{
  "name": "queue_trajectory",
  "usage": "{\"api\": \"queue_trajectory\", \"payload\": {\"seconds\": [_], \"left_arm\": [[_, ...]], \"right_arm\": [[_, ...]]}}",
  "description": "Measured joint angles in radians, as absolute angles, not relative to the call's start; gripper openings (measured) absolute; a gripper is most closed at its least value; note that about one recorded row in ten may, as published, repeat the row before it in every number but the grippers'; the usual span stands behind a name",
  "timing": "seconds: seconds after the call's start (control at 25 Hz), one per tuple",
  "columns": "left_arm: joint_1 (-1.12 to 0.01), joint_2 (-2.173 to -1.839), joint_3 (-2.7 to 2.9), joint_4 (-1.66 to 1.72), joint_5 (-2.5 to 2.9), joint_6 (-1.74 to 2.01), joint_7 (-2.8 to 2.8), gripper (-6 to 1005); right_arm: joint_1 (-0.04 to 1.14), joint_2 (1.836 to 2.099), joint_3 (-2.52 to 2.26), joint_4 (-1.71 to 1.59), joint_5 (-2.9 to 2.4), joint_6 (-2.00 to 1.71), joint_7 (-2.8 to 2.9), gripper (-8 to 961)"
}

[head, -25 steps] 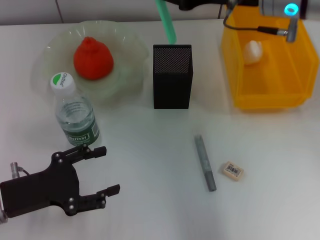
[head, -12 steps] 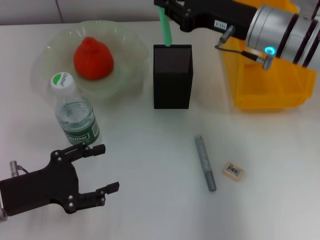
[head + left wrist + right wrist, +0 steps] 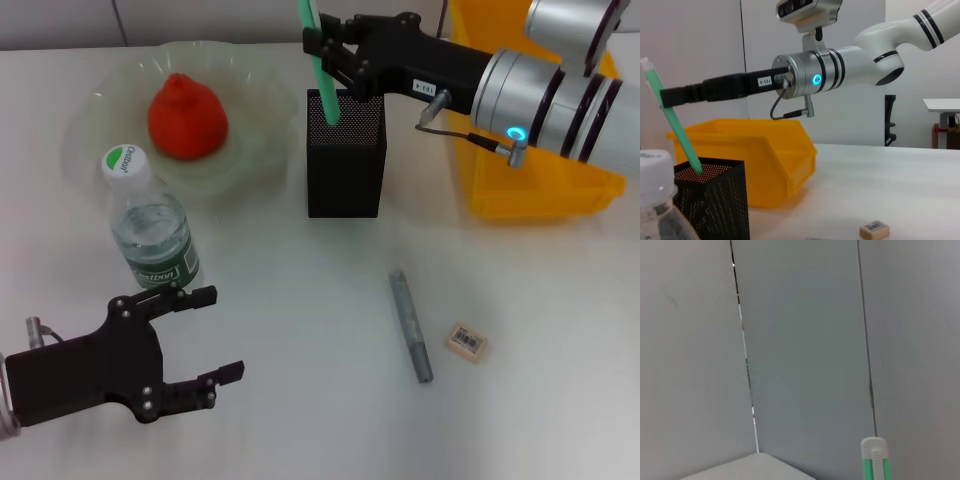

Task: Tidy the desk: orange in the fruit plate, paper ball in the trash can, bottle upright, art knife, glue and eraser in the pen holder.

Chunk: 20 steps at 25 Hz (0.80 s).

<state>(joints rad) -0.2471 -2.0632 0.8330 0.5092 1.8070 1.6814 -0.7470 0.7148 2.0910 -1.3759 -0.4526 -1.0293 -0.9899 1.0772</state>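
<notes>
My right gripper [image 3: 322, 45] is shut on a green art knife [image 3: 320, 70] with a white end. It holds the knife tilted, with its lower tip inside the mouth of the black mesh pen holder [image 3: 345, 160]. The left wrist view shows the knife [image 3: 677, 127] entering the holder [image 3: 715, 200]. The orange [image 3: 187, 115] lies in the fruit plate [image 3: 250, 90]. The bottle [image 3: 150, 225] stands upright. The grey glue and the eraser [image 3: 466, 341] lie on the desk [image 3: 300, 300]. My left gripper [image 3: 212, 335] is open and empty near the bottle. The paper ball is hidden.
The yellow trash can [image 3: 545, 190] stands at the back right, largely covered by my right arm [image 3: 540, 85]. It also shows in the left wrist view [image 3: 765, 160], behind the pen holder. The pen holder stands between the plate and the can.
My right arm has swung left and down over the pen holder, bringing the green knife's tip into its mouth. The left gripper has not moved.
</notes>
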Motion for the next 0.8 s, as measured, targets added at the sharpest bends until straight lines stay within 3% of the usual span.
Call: {"api": "queue_trajectory", "payload": {"seconds": [0.56,0.8], "left_arm": [[-0.249,-2.063,0.828,0.508,1.807,1.679,-0.747,812],[-0.248,-2.061,0.825,0.51,1.807,1.682,-0.747,813]], "right_arm": [[0.67,2.092,-1.376,-0.483,-1.028,-1.005,1.064,315],[0.499,2.078,-1.42,-0.877,-1.218,-1.029,1.453,355]]}}
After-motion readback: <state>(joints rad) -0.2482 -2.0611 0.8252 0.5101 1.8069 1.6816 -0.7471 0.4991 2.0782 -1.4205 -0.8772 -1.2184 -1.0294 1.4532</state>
